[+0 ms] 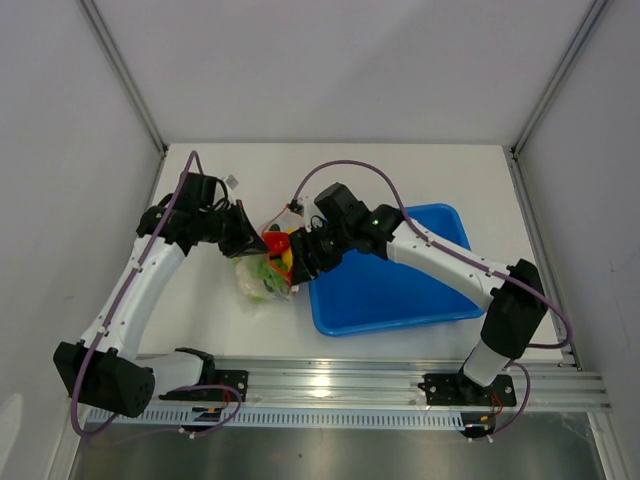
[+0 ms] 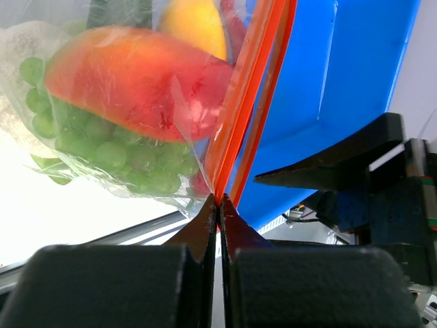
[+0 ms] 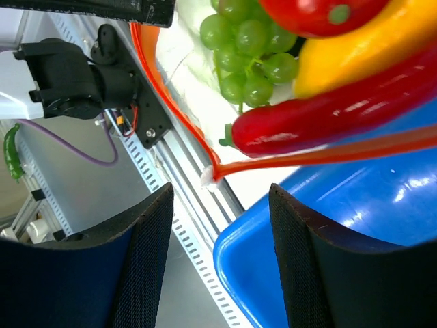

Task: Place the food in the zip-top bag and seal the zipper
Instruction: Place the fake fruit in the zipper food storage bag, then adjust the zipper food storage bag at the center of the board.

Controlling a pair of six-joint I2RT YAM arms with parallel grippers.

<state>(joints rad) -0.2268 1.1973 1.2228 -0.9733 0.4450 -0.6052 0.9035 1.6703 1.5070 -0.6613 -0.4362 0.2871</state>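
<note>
The clear zip-top bag (image 1: 264, 277) hangs off the table between my two grippers, beside the blue tray's left edge. It holds the food: a red tomato (image 2: 136, 80), a green knobbly bunch (image 2: 123, 154), a yellow squash (image 3: 369, 41) and a red chili (image 3: 328, 113). My left gripper (image 2: 219, 199) is shut on the orange-red zipper (image 2: 239, 116) partway along the left side of the bag's mouth; in the top view it (image 1: 240, 232) is at the bag's upper left. My right gripper (image 3: 222, 225) is open, and one end of the zipper lies just beyond its fingertips, untouched. In the top view it (image 1: 303, 258) is at the bag's right.
The blue tray (image 1: 400, 295) lies right of the bag, under my right arm; its rim shows close below the right fingers (image 3: 246, 253). The aluminium rail (image 1: 380, 385) runs along the near table edge. White walls enclose the table on three sides.
</note>
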